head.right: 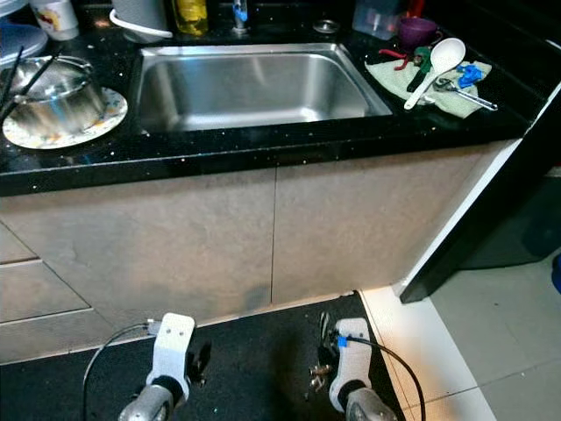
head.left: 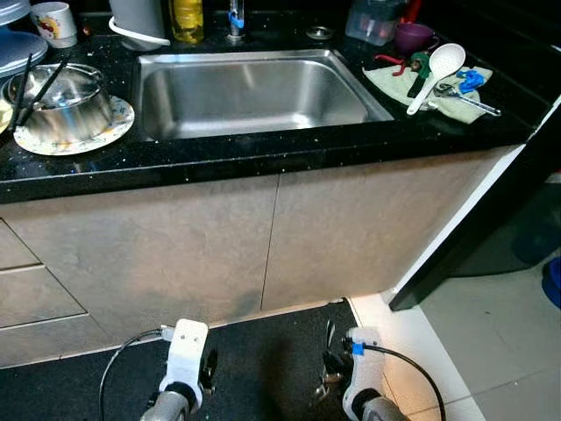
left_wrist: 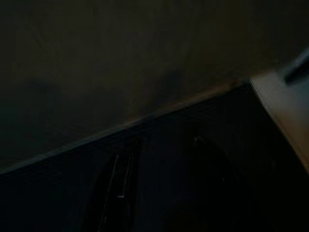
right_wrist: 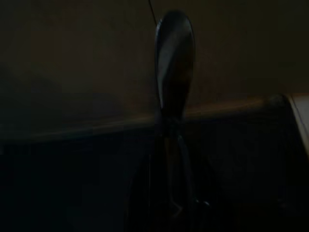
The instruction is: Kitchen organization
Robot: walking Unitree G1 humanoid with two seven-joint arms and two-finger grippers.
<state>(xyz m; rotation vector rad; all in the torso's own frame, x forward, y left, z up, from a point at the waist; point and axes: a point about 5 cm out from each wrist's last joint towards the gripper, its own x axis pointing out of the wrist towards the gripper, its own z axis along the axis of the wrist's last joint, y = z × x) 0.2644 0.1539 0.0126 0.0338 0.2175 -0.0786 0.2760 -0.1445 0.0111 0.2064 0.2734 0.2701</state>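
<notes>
Facing sink [head.left: 254,92], arms low; right gripper [right_wrist: 174,203] holds a spoon [right_wrist: 174,63]; left claw unreadable. Next: lift to counter.

Sharp, evenly lit eyes; murky wrist views

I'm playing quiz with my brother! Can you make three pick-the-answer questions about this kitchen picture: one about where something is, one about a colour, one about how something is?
1. Where does the white spoon lie?
A. on the cloth to the right of the sink
B. inside the sink
C. on the floor mat

2. What colour is the cup behind the cloth?
A. yellow
B. purple
C. orange

3. How is the sink?
A. piled with plates
B. full of foam
C. empty

Answers: 1 A, the spoon rests across the cloth; 2 B, the cup is plainly purple; 3 C, bare steel shows all over the basin.
</notes>
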